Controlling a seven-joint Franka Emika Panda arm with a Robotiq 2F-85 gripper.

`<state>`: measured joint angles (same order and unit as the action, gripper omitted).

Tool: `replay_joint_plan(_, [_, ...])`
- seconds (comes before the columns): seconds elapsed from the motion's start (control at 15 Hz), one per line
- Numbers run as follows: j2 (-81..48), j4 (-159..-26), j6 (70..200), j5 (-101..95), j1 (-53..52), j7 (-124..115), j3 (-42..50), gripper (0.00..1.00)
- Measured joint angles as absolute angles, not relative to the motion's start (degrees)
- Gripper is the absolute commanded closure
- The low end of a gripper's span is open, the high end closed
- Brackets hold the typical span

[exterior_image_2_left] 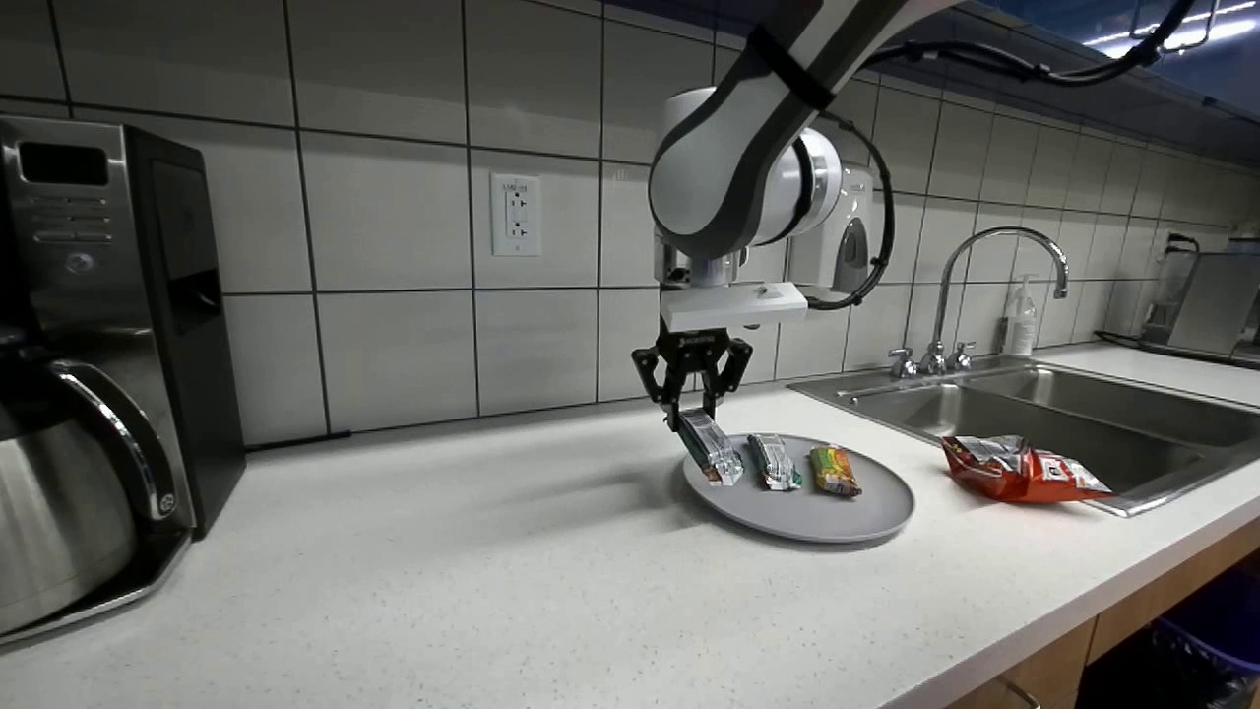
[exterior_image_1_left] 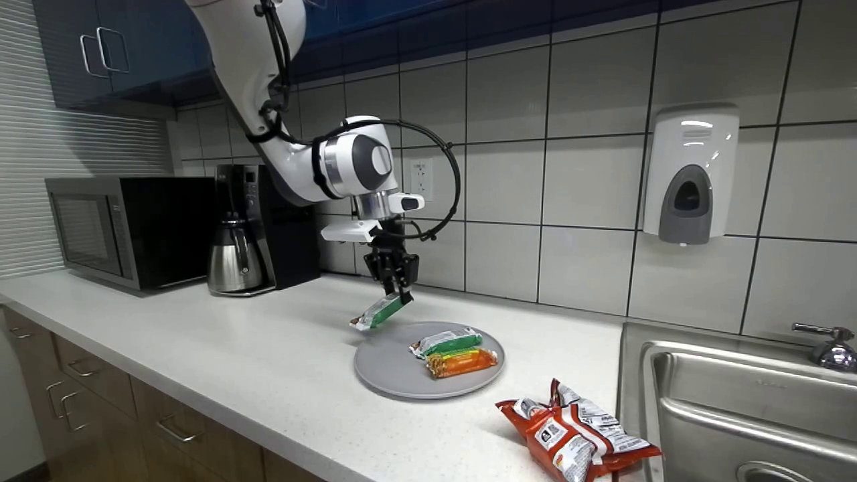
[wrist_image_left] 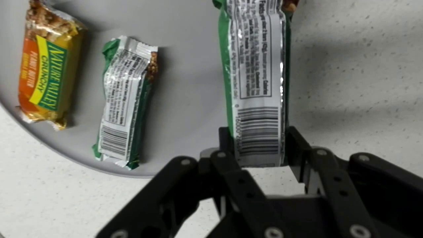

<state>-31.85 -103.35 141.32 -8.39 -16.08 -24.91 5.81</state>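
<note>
In both exterior views, two bars (exterior_image_1_left: 462,363) lie on your plate (exterior_image_1_left: 388,373); left of them, your gripper (exterior_image_2_left: 692,415) holds a third bar (exterior_image_1_left: 380,312). Bag (exterior_image_1_left: 569,435) and sink (exterior_image_1_left: 633,368) are right, coffee maker (exterior_image_1_left: 291,241) far left.

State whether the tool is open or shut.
The tool is shut on a green bar: in the wrist view, fingers press both sides.

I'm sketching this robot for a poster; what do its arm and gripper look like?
The arm is white and rounded, with dark grey panels and silvery bands. A black cable loops off it, and black straps circle it. The gripper is black and angular, with two jointed fingers and round metallic screw heads; its lettering is too small to read.
</note>
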Motion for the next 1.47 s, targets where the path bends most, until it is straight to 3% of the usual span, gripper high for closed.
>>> replay_joint_plan(0.8, [-31.7, -107.4, 141.1, -10.6, -16.2, -35.2, 9.6, 0.82])
replay_joint_plan(0.87, [-31.7, -107.7, 141.1, -10.6, -16.2, -35.6, 9.6, 0.32])
replay_joint_plan(0.93, [-31.7, -107.9, 141.0, -10.6, -16.2, -35.9, 9.7, 0.31])
replay_joint_plan(1.2, [-31.7, -108.4, 140.8, -10.6, -16.2, -36.9, 9.8, 0.03])
replay_joint_plan(1.47, [-31.6, -108.5, 140.8, -10.6, -16.2, -37.6, 9.9, 0.0])
